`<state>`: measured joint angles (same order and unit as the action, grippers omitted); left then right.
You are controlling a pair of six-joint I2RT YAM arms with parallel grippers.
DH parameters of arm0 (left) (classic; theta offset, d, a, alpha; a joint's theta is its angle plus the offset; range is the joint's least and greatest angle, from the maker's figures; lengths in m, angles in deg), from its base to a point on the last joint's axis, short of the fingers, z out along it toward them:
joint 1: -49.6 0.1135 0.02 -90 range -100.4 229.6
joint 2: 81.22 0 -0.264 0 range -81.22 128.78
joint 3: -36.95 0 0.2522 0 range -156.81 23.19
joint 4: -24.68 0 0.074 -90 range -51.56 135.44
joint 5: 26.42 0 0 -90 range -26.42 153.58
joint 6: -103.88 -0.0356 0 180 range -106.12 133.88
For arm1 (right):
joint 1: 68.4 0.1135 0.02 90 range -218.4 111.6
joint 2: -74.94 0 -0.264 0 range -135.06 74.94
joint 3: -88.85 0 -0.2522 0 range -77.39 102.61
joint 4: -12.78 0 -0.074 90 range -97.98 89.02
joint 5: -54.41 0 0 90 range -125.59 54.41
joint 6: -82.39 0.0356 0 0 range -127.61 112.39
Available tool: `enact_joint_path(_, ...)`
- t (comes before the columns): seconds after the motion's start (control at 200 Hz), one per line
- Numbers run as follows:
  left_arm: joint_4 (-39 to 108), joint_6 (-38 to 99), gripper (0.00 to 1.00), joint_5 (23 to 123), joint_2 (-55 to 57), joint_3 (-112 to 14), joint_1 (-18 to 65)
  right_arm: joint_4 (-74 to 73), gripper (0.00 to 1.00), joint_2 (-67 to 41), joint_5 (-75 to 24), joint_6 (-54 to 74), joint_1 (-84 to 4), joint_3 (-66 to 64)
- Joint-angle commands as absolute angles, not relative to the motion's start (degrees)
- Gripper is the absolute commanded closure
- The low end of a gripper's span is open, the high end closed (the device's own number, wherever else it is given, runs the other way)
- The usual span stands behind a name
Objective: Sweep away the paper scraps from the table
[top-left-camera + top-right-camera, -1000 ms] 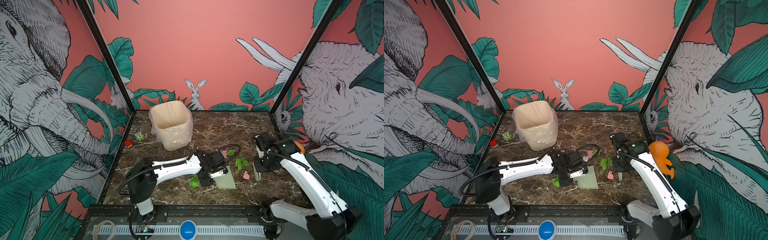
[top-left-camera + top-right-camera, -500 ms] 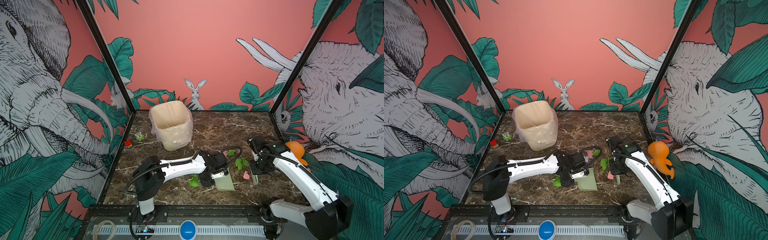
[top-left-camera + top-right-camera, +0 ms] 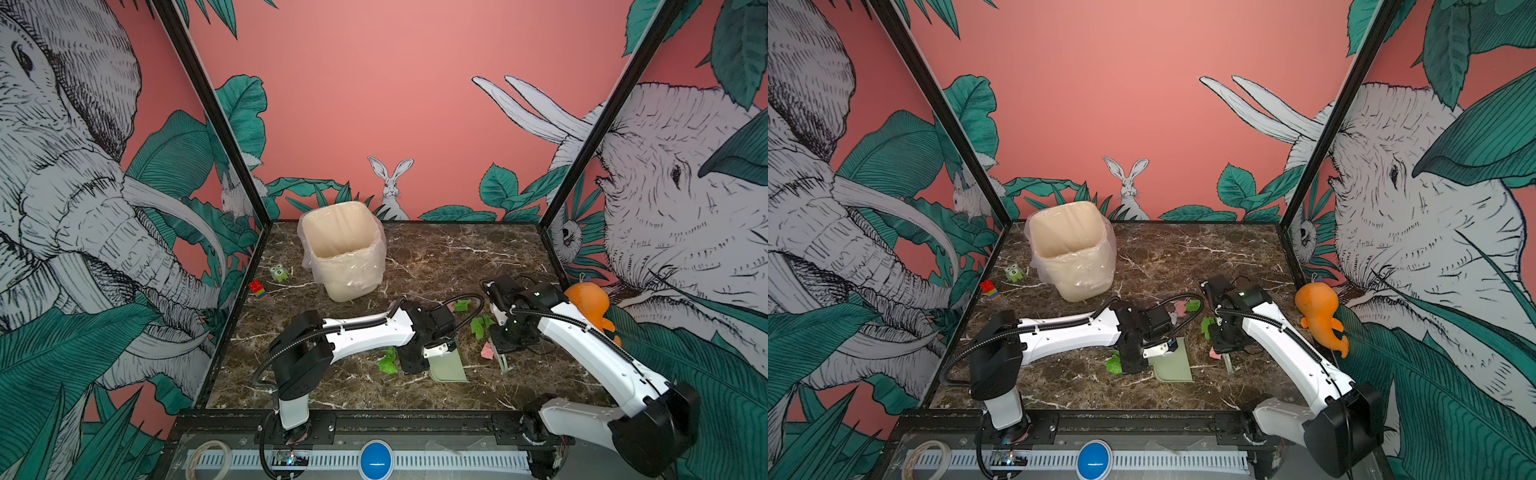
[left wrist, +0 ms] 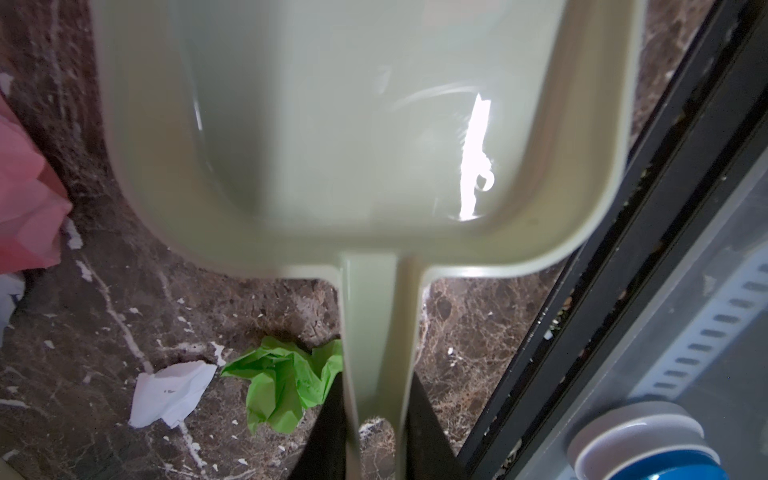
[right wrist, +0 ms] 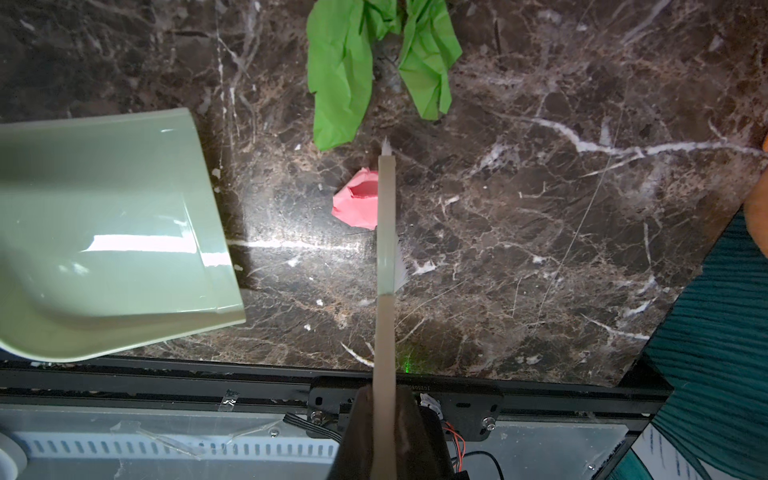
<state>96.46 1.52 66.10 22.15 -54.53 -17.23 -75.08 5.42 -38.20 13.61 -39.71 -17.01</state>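
On the dark marble table [image 3: 436, 257] my left gripper [image 3: 432, 352] is shut on the handle [image 4: 376, 353] of a pale green dustpan [image 3: 451, 368], which lies flat with its mouth toward the right arm. My right gripper [image 3: 500, 345] is shut on a thin brush [image 5: 385, 232]. The bristle edge rests against a pink scrap [image 5: 357, 203], a short gap from the pan's lip [image 5: 216, 232]. Two green scraps [image 5: 340, 83] lie just beyond the brush tip. Behind the pan's handle lie a green scrap [image 4: 286, 382] and a white scrap [image 4: 170, 392]. More pink and green bits [image 3: 1185, 307] sit behind the left wrist.
A cream bin with a plastic liner [image 3: 343, 253] stands at the back left. A small green owl [image 3: 279, 273] and a red-blue-yellow block [image 3: 257, 289] lie by the left wall. An orange plush toy [image 3: 590, 307] sits against the right wall. The black front frame [image 5: 166, 378] runs close to the pan.
My right arm has carried the brush leftward, up against the pink scrap and nearer the dustpan. The left arm's elbow has shifted a little; the dustpan has stayed about where it was.
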Motion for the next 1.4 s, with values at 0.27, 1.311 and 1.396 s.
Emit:
enact_joint_path(0.27,96.01,3.02,0.98,66.92,22.18,-52.81,-17.59,-74.27,1.0,5.22,-32.28,15.51,-34.57,-13.77)
enact_joint_path(1.311,94.52,4.02,1.0,65.87,23.9,-52.31,-17.55,-71.74,1.0,2.6,-29.69,14.08,-34.41,-15.69)
enact_joint_path(1.396,94.39,4.03,1.0,65.86,23.81,-52.29,-17.55,-70.91,1.0,2.6,-27.71,14.27,-33.81,-15.85)
